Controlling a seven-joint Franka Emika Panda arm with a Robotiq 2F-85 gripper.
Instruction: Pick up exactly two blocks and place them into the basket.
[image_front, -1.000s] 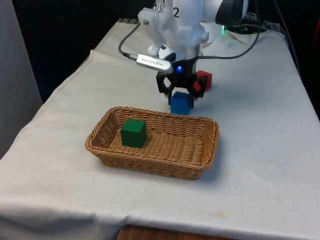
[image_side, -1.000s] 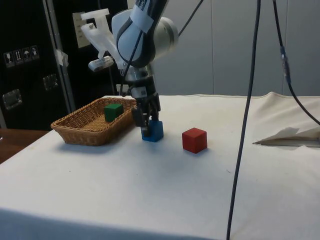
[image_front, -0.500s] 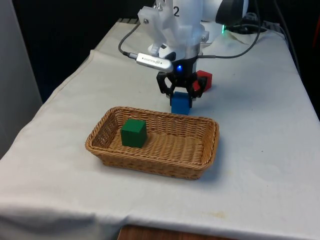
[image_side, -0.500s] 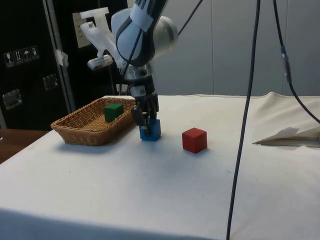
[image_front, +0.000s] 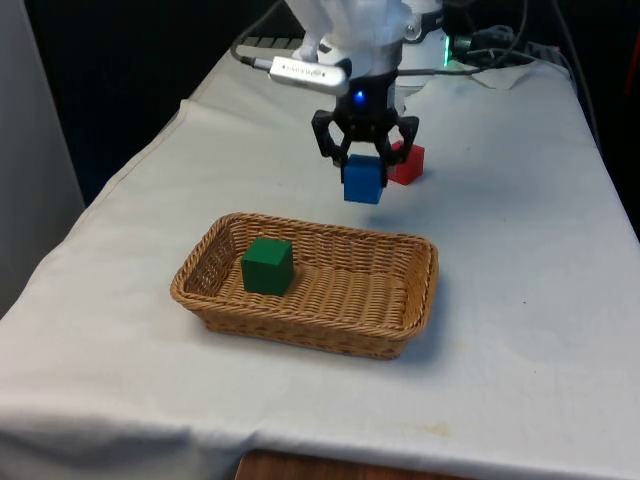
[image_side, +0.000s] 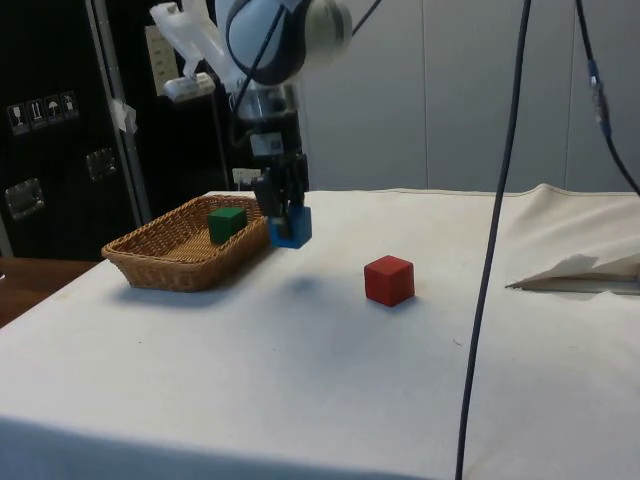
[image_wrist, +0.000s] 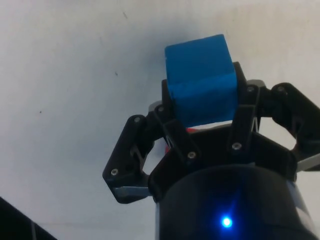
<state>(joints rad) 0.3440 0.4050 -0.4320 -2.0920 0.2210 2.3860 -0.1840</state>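
**Blue block held in the air beside the basket**

The gripper (image_front: 364, 160) has its jaws closed on the blue block (image_front: 362, 180), which hangs clear of the white tabletop (image_front: 520, 300). In the side view the gripper (image_side: 283, 205) holds the blue block (image_side: 290, 227) above the cloth, with a faint shadow on the cloth beneath it. The wrist view shows the gripper (image_wrist: 202, 117) clamping the blue block (image_wrist: 201, 80) from two opposite sides, part of the cube protruding past the fingers (image_wrist: 172, 122), with bare white cloth behind it.

The wicker basket (image_front: 400, 320) sits on the tabletop nearer the front camera than the held block. A green block (image_front: 267, 265) rests inside it, towards the front view's left end, close to the wall there. From the side, the basket (image_side: 160, 270) lies just beside the raised block (the block is off the basket's near corner, not over its opening as far as that angle shows), and the green block (image_side: 227, 222) stands on the basket's floor.

A red block (image_front: 407, 164) lies on the tabletop behind the gripper, partly hidden by it in the front view. The side view shows the red block (image_side: 389, 279) resting flat on the cloth, apart from both the basket and the blue block.
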